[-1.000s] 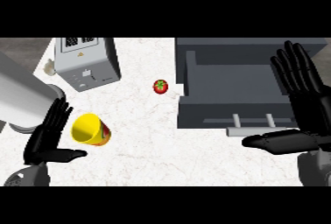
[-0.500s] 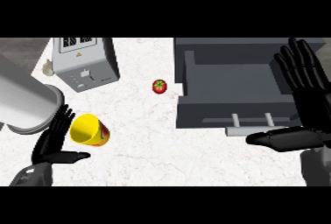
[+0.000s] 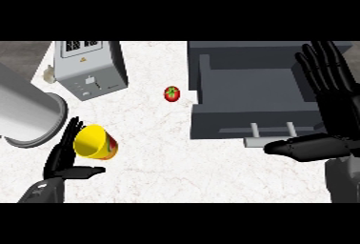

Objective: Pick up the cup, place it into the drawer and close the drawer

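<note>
Operator, your table is white and marbled and carries every item listed here. The largest item on it is the dark grey drawer, standing pulled open at upper right, its cavity exposed and its pale handle on the front face toward you. A grey cylinder crosses the left edge, its round end just above and left of the cup. A grey box appliance with a labelled top sits at upper left, well apart from the drawer.

Your right hand stands at the right edge over the drawer's right side, fingers straight and spread upward, thumb lying out to the left just below the handle; it holds nothing. Your left hand is at lower left, fingers straight and together, pointing up, thumb out to the right; it is not curled round anything.

The cup, yellow with a red band, stands upright on the table just right of the left hand's fingers, at or very near contact. It is outside the drawer, well apart from it.

A small red tomato lies between the appliance and the drawer.
</note>
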